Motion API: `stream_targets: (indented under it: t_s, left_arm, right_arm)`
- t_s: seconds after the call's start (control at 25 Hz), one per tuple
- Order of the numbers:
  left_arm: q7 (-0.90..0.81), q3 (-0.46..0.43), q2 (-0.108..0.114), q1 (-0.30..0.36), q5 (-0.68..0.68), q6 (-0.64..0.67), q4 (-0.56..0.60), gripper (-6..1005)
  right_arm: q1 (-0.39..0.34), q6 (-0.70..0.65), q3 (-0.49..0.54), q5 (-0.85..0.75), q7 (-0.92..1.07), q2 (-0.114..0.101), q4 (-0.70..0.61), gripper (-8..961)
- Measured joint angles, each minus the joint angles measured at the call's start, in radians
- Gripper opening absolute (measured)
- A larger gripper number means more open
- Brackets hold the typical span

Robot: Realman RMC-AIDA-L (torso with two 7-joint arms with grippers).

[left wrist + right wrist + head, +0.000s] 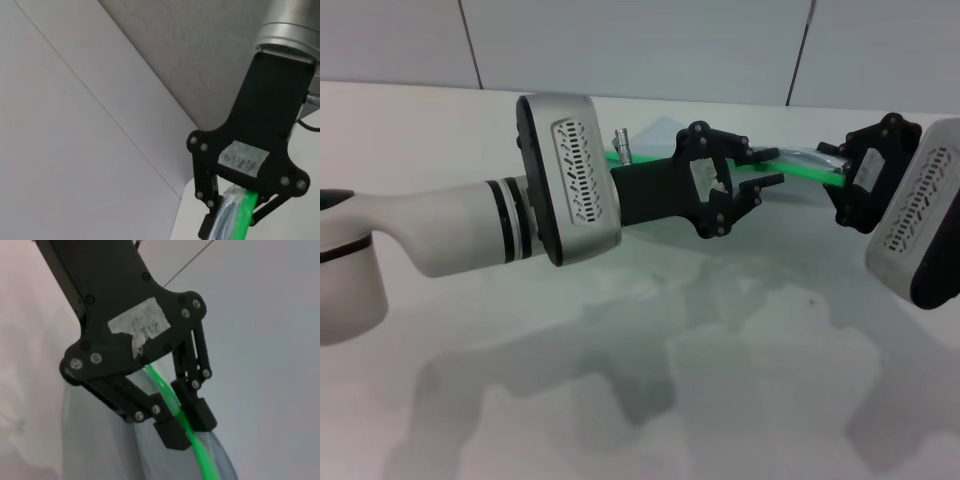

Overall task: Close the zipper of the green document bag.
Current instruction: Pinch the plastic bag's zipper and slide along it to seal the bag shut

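While held up above the desk (620,400):
Bag (100,440): hung between both claws.
Zipper (807,170): stretched from claw to claw.
Left claw (772,168): closing on zipper.
Right claw (837,180): clamped on zipper's other end.

Bright, even light; soft arm shadows on the table (620,420).

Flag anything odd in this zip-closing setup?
The translucent bluish-grey bag is held off the white table between both grippers. Right gripper pinches the green zip strip; left gripper is still closing on it. Nothing looks damaged.
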Motion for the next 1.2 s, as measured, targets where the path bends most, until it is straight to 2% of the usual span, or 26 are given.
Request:
stream_targets:
  t_s: [0.16, 0.6, 1.2]
  left_arm:
    - [0.000, -0.002, -0.001, 0.006, -0.004, -0.001, 0.000, 141]
    - [0.000, -0.007, -0.001, 0.010, -0.006, -0.001, 0.000, 76]
    - [0.000, -0.016, -0.002, 0.010, -0.008, 0.010, 0.007, 76]
  right_arm:
    - [-0.001, 0.000, 0.002, 0.000, 0.000, 0.000, 0.001, 63]
    - [-0.003, 0.000, -0.001, 0.000, 0.000, 0.000, 0.000, 63]
    - [-0.007, 0.000, 0.002, 0.000, 0.000, 0.002, 0.001, 64]
